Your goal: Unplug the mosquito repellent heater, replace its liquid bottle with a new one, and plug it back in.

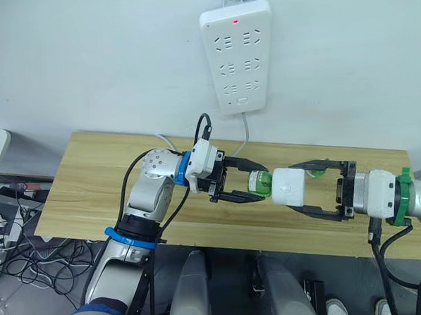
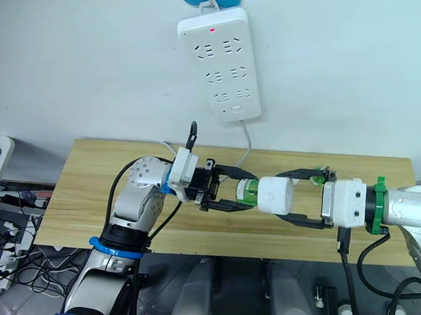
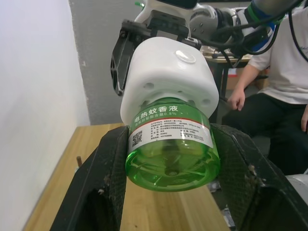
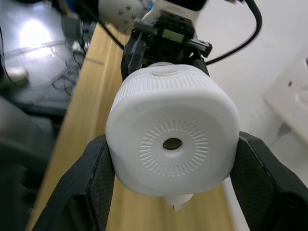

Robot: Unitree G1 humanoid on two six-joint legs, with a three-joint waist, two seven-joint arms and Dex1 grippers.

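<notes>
Gripping the green liquid bottle (image 1: 260, 184), left claw (image 1: 246, 181); right claw (image 1: 301, 188) clamped on mosquito repellent heater (image 1: 289, 186) above the bench (image 1: 91, 178).

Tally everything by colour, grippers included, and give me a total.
White: 2, the mosquito repellent heater and the power strip on the wall.
Green: 2, the liquid bottle joined to the heater and another bottle on the table.
Black: 2, the left gripper on the bottle and the right gripper on the heater.
Wood: 1, the table.
Total: 7.
</notes>
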